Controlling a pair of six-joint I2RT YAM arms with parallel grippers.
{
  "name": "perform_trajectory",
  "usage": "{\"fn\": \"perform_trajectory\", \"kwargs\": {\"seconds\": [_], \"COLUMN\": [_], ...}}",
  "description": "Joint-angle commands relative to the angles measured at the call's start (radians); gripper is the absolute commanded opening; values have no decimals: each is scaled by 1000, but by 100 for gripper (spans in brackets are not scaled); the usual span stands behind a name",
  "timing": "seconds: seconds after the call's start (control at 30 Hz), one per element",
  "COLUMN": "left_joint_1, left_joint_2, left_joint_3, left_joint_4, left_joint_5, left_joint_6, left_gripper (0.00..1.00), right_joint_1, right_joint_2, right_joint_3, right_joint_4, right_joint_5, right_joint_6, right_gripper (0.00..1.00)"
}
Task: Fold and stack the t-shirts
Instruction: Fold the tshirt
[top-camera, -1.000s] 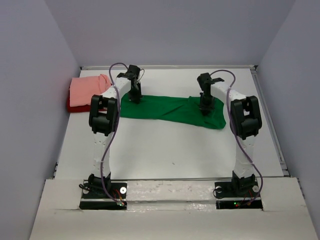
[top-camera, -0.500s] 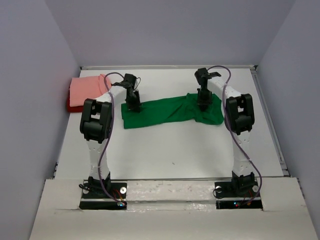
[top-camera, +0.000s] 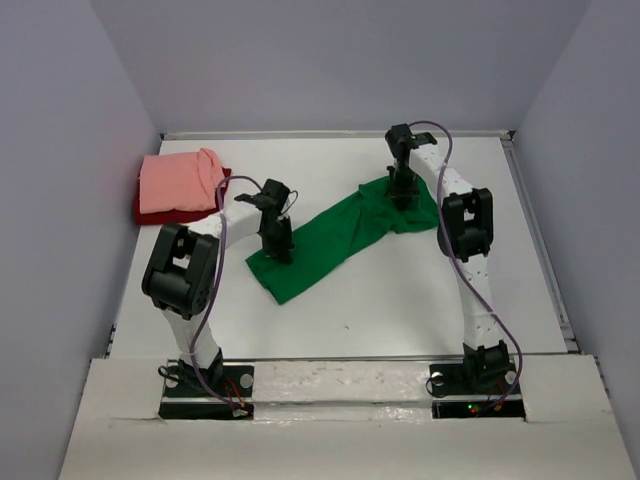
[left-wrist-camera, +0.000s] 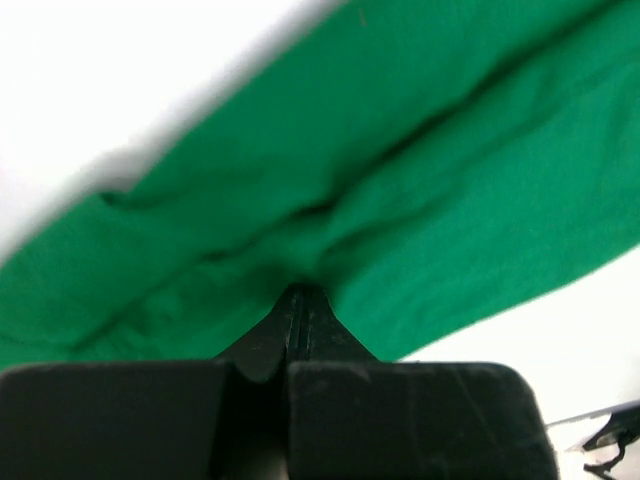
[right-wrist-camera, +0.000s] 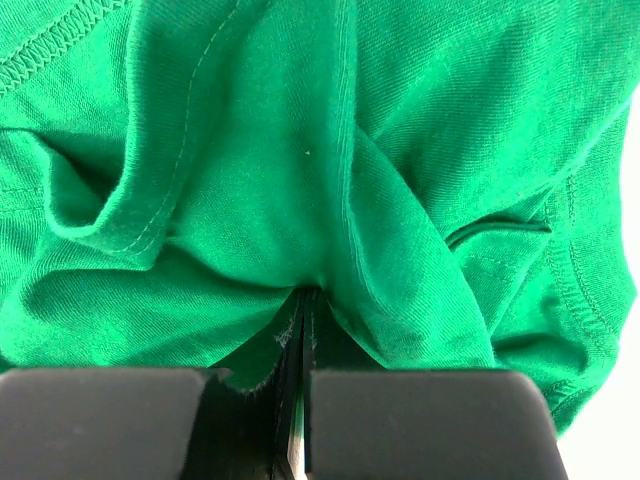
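Bright green cloth t-shirt (top-camera: 340, 232) lies bunched into a long band mid-worktop. Its long axis runs diagonal in the top view, w/ the near end toward the left arm and the far end toward the back right.

Left claw (top-camera: 277, 250) is clamped on the shirt close to its near-left end. In the wrist view its jaws are pressed together w/ a fold of green cloth caught at the tips. Right claw (top-camera: 402, 195) is likewise squeezed tight on the far-right end, w/ creased cloth and a stitched hem gathered round its tips.

Count: 3 shirts, 1 per colour; 2 claws, both on the green one.

Folded salmon pink t-shirt (top-camera: 178, 180) sits on top of the dark red t-shirt (top-camera: 147, 213) at the far-left corner of the white worktop (top-camera: 330, 315), well apart from the green shirt.
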Motion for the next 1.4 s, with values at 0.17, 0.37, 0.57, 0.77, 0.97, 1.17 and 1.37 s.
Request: {"fn": "perform_trajectory", "kwargs": {"seconds": [0.17, 0.37, 0.57, 0.77, 0.97, 1.17, 1.37], "left_joint_1": [-189, -324, -366, -367, -335, -332, -329], "left_joint_2": [-216, -273, -414, -439, -321, -192, -91], "left_joint_3": [-111, -143, -7, 111, 159, 187, 265], "left_joint_4": [-42, -56, -165, -211, -207, -69, -56], "left_joint_5": [36, 23, -241, -359, -385, -324, -341], "left_joint_6": [-140, -207, -215, -175, -103, -86, -36], "left_gripper": [0, 0, 0, 0, 0, 0, 0], "right_joint_1": [-18, -29, -38, -47, -47, -47, -38], "right_joint_2": [110, 147, 102, 116, 6, -160, -284], "right_joint_3": [160, 179, 170, 259, 161, 124, 204], "right_joint_4": [-20, -15, 36, 37, 107, 171, 122], "right_joint_5": [-81, -126, -133, -245, -224, -280, -294], "right_joint_6": [-125, -151, -166, -177, -169, -165, -133], "right_gripper": [0, 0, 0, 0, 0, 0, 16]}}
